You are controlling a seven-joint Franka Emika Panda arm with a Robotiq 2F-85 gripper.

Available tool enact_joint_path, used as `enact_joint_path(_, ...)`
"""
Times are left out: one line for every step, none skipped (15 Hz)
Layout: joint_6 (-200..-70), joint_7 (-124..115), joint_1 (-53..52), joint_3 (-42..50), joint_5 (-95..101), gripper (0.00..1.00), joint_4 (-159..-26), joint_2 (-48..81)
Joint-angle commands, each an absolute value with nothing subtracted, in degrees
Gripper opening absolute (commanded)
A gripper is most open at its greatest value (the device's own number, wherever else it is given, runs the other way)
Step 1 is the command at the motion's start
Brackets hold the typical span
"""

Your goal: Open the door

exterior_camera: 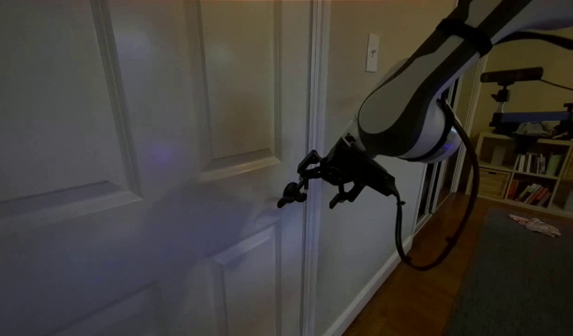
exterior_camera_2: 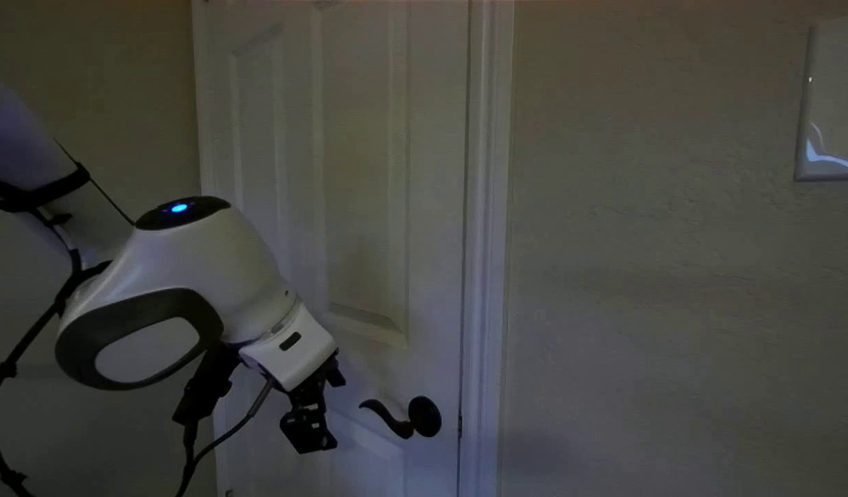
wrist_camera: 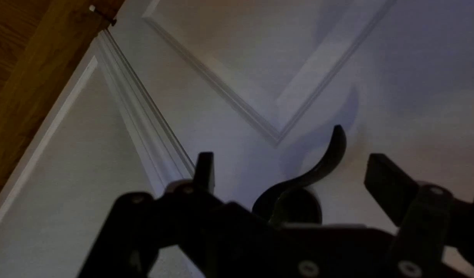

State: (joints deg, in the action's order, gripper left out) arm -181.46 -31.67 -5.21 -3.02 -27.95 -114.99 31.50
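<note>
My hand (wrist_camera: 290, 170), spread and empty, could slip off the curved lever handle (wrist_camera: 318, 173) if I grip off-centre, leaving the door (wrist_camera: 260, 92) closed.

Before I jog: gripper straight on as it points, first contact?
Likely the curved lever handle, seen between the open fingers in the wrist view; otherwise the door behind it. Depth unclear.

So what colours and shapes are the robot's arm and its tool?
The arm is rounded and whitish with dark patches, plus a black strap and a looping black cable. A blue light glows on its dark oval cap. The tool is black and jointed, with two blocky fingers and round screws.
</note>
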Motion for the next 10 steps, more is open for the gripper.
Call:
enact_joint_path(-176.58, -33.26, -4.39, -2.22, -29.28, 1.0, -111.14, 32.5)
enact_joint_path(-175.26, -33.51, -4.07, -2.07, -29.38, 1.0, -109.53, 33.46)
enact_joint_path(-173.81, -33.81, -3.86, -1.83, -29.27, 1.0, -107.77, 34.51)
enact_joint_path(-172.54, -33.93, -3.47, -1.9, -29.2, 1.0, -106.3, 35.24)
enact_joint_path(-171.43, -34.17, -3.38, -1.72, -29.06, 1.0, -104.49, 36.24)
enact_joint_path(-170.44, -34.35, -3.32, -1.52, -28.92, 1.0, -102.98, 37.13)
enact_joint_path(-169.58, -34.37, -3.08, -1.62, -28.9, 1.0, -101.13, 38.2)
enact_joint_path(-168.66, -34.46, -2.91, -1.72, -28.93, 1.0, -99.36, 39.23)
enact_joint_path(-167.74, -34.62, -2.88, -1.7, -28.89, 1.0, -97.64, 40.31)
enact_joint_path(-166.85, -34.77, -2.87, -1.72, -28.83, 1.0, -95.96, 41.29)
